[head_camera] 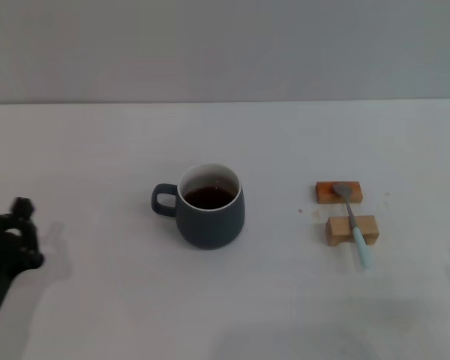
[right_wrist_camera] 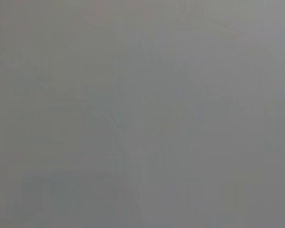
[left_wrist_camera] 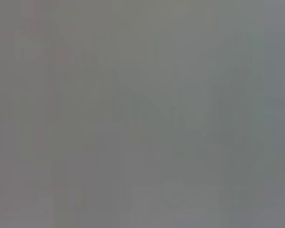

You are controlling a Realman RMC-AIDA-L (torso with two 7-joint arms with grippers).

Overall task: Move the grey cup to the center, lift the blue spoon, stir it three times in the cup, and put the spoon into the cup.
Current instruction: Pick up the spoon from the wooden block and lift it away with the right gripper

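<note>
The grey cup [head_camera: 208, 207] stands upright near the middle of the white table, its loop handle pointing left and dark brown liquid inside. The blue spoon [head_camera: 353, 223] lies to the right of it across two small wooden blocks [head_camera: 351, 212], metal bowl on the far block and pale blue handle pointing toward the front. My left gripper [head_camera: 15, 238] sits at the far left edge, well apart from the cup. The right gripper does not show in the head view. Both wrist views show only plain grey.
The white table [head_camera: 97, 150] runs back to a pale wall. A few small crumbs lie beside the wooden blocks.
</note>
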